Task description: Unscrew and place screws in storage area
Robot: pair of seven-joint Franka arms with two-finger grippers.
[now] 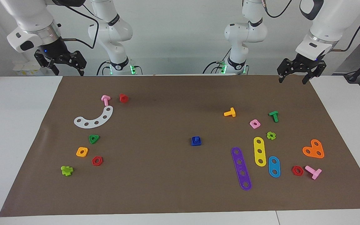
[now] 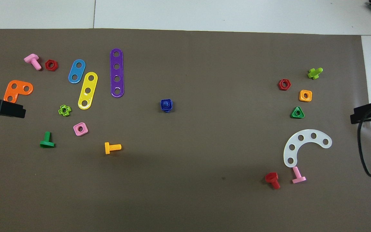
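My left gripper (image 1: 293, 78) hangs with its fingers spread wide and nothing between them, raised over the brown mat's (image 1: 167, 187) edge at the left arm's end of the counter (image 1: 17, 140). My right gripper (image 1: 63, 67) is the same: fingers wide apart, empty, up in the air over the mat's edge at the right arm's end. Both arms wait.

Midway between the two piles I see the blue screw (image 1: 195, 139), standing with its shank up inside a blue square nut (image 1: 196, 143), well apart from everything else.

Toward the right arm's end lies the storage area (image 1: 105, 147): a white curved strip (image 1: 94, 118), with a green triangular nut (image 1: 94, 138), an orange square nut (image 1: 82, 152) and a red hexagonal nut (image 1: 97, 161) farther from the robots than the strip. A pink bolt (image 1: 105, 99) and a red bolt (image 1: 123, 98) lie nearer to the robots, just beside the strip's end.

Toward the left arm's end I see a purple strip (image 1: 241, 168), a yellow strip (image 1: 259, 151) and a blue strip (image 1: 274, 166) lying side by side.
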